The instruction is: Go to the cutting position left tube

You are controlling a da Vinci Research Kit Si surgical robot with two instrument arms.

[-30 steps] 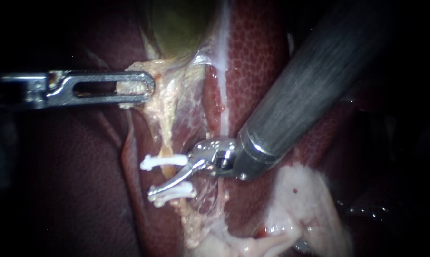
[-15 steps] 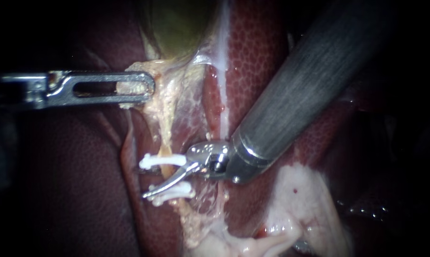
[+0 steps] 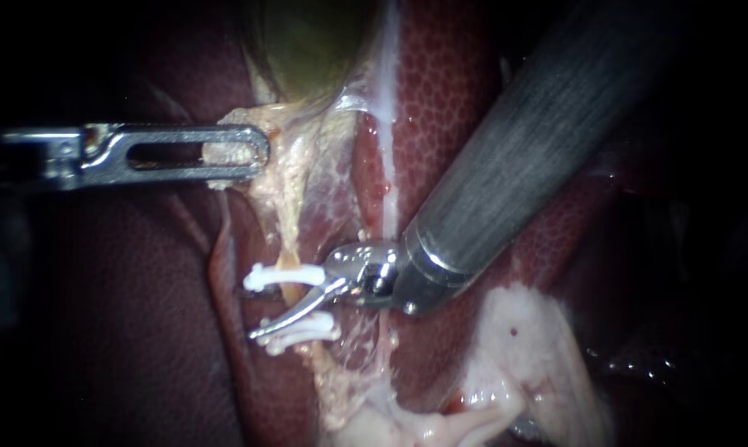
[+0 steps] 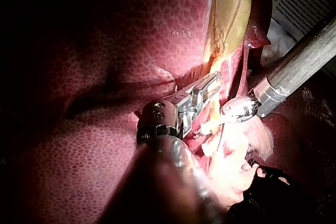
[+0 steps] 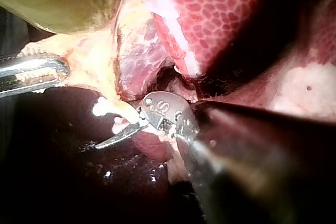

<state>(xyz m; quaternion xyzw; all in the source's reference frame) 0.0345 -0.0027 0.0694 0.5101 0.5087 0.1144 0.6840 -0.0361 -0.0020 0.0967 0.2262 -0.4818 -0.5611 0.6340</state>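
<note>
The approach to the cutting spot looks nearly finished. The grey-shafted right instrument point(image 3: 268, 306), tipped with small curved steel jaws, has its jaws apart around the left tube point(image 3: 290, 291), a thin, pale yellow, fatty strand running down from the green-yellow gallbladder point(image 3: 308, 41) beside the mottled dark red liver point(image 3: 448, 83). Two white plastic clips point(image 3: 283, 276) cross the tube, and the tip sits between them. The lower jaw lies just beside the lower clip. The upper jaw is probably hidden by the upper clip, so its contact is uncertain. The next move calls for centring the tube deep in the gap, clear of both clips. The silver, slotted left instrument point(image 3: 254, 155) is clamped on yellowish tissue under the gallbladder, keeping the tube taut.
</note>
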